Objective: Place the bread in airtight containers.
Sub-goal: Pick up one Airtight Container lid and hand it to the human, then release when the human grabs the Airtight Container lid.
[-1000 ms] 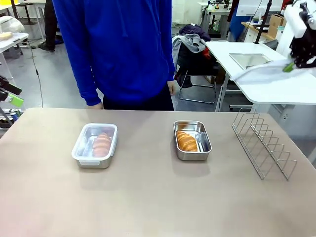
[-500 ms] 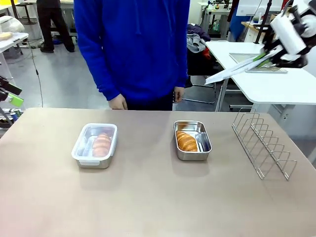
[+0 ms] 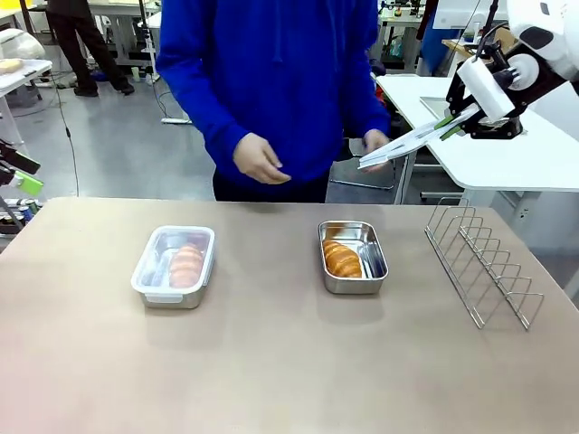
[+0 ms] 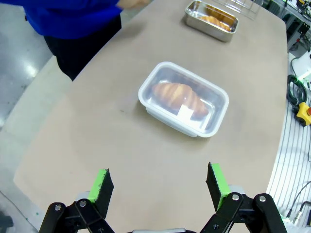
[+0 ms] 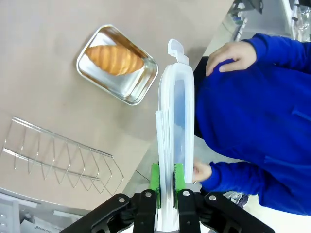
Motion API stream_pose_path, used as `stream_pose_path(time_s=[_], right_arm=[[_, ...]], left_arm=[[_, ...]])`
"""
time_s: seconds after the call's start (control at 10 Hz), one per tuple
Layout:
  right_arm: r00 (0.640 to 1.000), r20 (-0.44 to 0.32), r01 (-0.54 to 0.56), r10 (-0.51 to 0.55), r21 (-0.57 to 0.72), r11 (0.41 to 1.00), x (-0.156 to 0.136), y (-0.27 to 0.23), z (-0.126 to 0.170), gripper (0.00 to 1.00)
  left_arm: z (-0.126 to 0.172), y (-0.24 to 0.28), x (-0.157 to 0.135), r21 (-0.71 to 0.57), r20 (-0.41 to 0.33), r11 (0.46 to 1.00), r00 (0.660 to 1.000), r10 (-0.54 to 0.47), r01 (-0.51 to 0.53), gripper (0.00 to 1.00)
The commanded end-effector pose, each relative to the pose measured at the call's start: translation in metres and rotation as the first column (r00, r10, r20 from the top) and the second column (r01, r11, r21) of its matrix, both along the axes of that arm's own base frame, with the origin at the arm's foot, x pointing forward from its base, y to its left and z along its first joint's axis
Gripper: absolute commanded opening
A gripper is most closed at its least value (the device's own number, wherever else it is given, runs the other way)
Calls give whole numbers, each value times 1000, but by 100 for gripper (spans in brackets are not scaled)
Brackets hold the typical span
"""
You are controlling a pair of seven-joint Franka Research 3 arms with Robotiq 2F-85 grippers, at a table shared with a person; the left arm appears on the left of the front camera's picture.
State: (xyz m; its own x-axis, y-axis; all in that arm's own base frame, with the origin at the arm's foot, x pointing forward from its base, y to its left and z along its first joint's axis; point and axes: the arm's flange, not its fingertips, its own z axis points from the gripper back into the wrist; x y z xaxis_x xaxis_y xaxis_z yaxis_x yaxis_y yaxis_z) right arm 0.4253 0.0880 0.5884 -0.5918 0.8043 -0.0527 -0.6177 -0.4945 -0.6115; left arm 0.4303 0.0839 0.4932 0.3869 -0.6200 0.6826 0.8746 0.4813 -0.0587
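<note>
Two tins sit on the surface (image 3: pixel 271 362): the lidded tin (image 3: pixel 174 265) with its bread, and right of it the open tin (image 3: pixel 352 256) whose clear lid (image 3: pixel 412 142) my right fingers (image 5: pixel 165 177) clamp for the person's hand (image 3: pixel 376 148), my left fingers (image 4: pixel 104 187) apart and empty.

White right arm (image 3: pixel 543 36) carries a black gripper (image 5: pixel 165 177) with green pads (image 5: pixel 154 177); the person (image 3: pixel 271 81) wears a blue top.

Lid carried inward
The right tool (image 3: pixel 450 123) has swung its clear lid (image 3: pixel 407 143) leftward to the person's hand (image 3: pixel 375 149), newly raised.
</note>
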Motion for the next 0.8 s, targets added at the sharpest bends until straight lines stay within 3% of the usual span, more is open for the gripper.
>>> stream_pose_path(time_s=[0.0,0.7], right_arm=[[1000,6,0,0,0,1000,-9,-1,4,0],[1000,6,0,0,0,1000,-9,-1,4,0]], left_arm=[[1,1,-1,-5,11,1000,1000,-21,21,100],[1,1,-1,-5,11,1000,1000,-21,21,100]])
